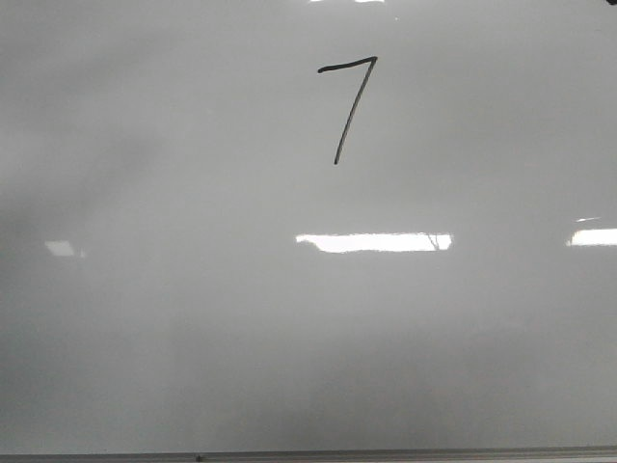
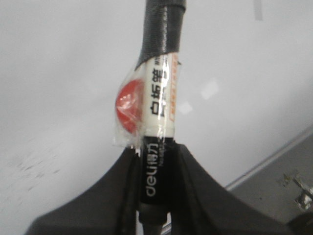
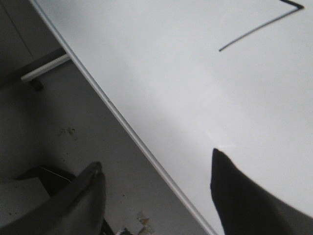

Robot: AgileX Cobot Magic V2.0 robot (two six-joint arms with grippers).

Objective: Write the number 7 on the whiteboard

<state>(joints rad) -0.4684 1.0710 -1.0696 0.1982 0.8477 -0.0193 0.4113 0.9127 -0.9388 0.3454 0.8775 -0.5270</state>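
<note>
A black hand-drawn number 7 [image 1: 347, 101] stands on the whiteboard [image 1: 193, 318] in the upper middle of the front view; neither arm shows there. Part of its downstroke shows in the right wrist view [image 3: 259, 29]. My left gripper [image 2: 157, 156] is shut on a black and white marker [image 2: 161, 107] with a dark taped cap end and a red ball taped to its side [image 2: 129, 107], held over the whiteboard [image 2: 58, 73]. My right gripper [image 3: 156, 166] is open and empty, straddling the board's frame edge [image 3: 127, 127].
The board's thin grey frame [image 1: 308, 454] runs along the near edge. Beyond the frame in the right wrist view lie a grey floor [image 3: 63, 122] and a pale bar [image 3: 46, 68]. Bright light reflections [image 1: 376, 241] lie on the board.
</note>
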